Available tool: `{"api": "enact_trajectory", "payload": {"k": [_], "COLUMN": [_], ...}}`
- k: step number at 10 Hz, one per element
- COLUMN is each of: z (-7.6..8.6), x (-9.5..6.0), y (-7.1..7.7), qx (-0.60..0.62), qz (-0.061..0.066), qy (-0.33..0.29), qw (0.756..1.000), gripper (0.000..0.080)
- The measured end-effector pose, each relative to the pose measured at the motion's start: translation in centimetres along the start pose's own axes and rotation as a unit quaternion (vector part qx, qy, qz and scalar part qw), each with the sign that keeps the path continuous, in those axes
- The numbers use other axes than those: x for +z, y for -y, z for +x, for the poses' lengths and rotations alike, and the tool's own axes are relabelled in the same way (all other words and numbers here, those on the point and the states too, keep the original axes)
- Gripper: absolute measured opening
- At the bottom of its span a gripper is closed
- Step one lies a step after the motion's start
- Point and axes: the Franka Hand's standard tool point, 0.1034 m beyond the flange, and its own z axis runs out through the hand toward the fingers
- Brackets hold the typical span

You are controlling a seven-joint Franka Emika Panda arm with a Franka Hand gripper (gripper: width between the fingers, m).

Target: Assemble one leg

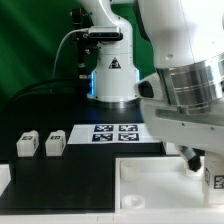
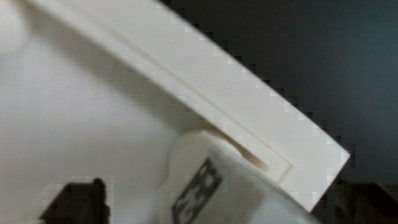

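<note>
One leg (image 2: 199, 188), a small white block with a black-and-white tag, stands at a corner of the large white panel (image 2: 107, 110), just inside its raised rim. My gripper (image 2: 214, 208) hangs over it with the jaws wide. The dark left finger (image 2: 71, 200) stands apart from the leg, with a gap between them. The other finger is hard to tell from the black table. In the exterior view the gripper (image 1: 205, 165) is at the far right over the panel (image 1: 150, 185), with the tagged leg (image 1: 215, 181) below it. Two more legs (image 1: 27, 143) (image 1: 55, 143) lie at the left.
The marker board (image 1: 115, 133) lies on the black table in front of the arm's base (image 1: 112, 75). The arm's wrist (image 1: 185, 90) fills the exterior view's upper right. A green backdrop stands behind.
</note>
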Motion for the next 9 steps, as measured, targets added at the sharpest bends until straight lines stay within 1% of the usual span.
{"api": "enact_trajectory", "payload": {"k": [1,2,4,5,6,7,8,9], "z": [-0.4,-0.7,-0.4,-0.4,-0.2,-0.1,-0.1,-0.2], "x": [-0.2,0.0,0.0,-0.1,-0.7,-1.0,-0.8,-0.7], "y": [-0.1,0.2,-0.1,0.0,0.6,1.1,0.9,0.9], "qx": [-0.123,-0.175,-0.29,-0.353,-0.418,-0.412,-0.411,-0.398], "qz": [-0.036,-0.037,-0.04,-0.053,-0.064,-0.061,-0.062,-0.06], "qy": [-0.015,-0.015,-0.011,-0.014,-0.022,-0.024,-0.022,-0.022], "qw": [0.992,0.984,0.956,0.934,0.906,0.909,0.909,0.915], "gripper": [0.0647,0.0647,0.0648,0.0648,0.0648,0.0563,0.0563,0.0426]}}
